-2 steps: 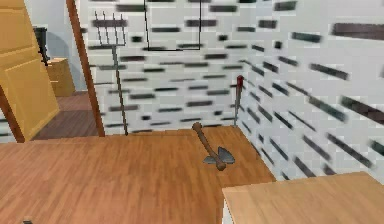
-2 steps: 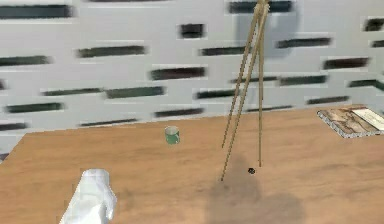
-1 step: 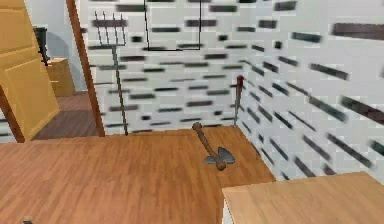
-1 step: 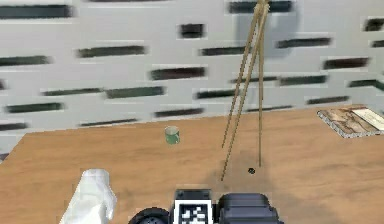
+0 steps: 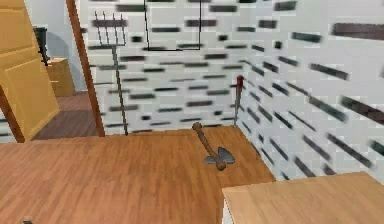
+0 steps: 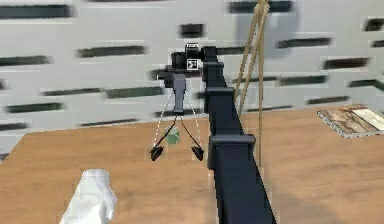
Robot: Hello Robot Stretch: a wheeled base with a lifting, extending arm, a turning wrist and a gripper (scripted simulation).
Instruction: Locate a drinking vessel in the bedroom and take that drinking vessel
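Where the dark arm point(image 6: 235, 150) reached out over a wooden surface in the arm side view, its gripper point(image 6: 177, 152) hung with a small green thing point(image 6: 172, 140) showing between the thin fingers point(image 6: 157, 153); I could not tell whether it held anything. The black marks on its white squares point(image 6: 190, 62) were too small to read. A white lump point(image 6: 90, 195) lay near the bottom edge, a flat printed sheet point(image 6: 350, 118) far right. In the forward view a short-handled tool point(image 5: 212, 146) lay on open wooden floor point(image 5: 100, 170), a pitchfork point(image 5: 112, 70) leaned on the brick wall point(image 5: 190, 80), a door point(image 5: 20, 80) stood ajar at the left, and a worktop point(image 5: 310, 200) edged the lower right.
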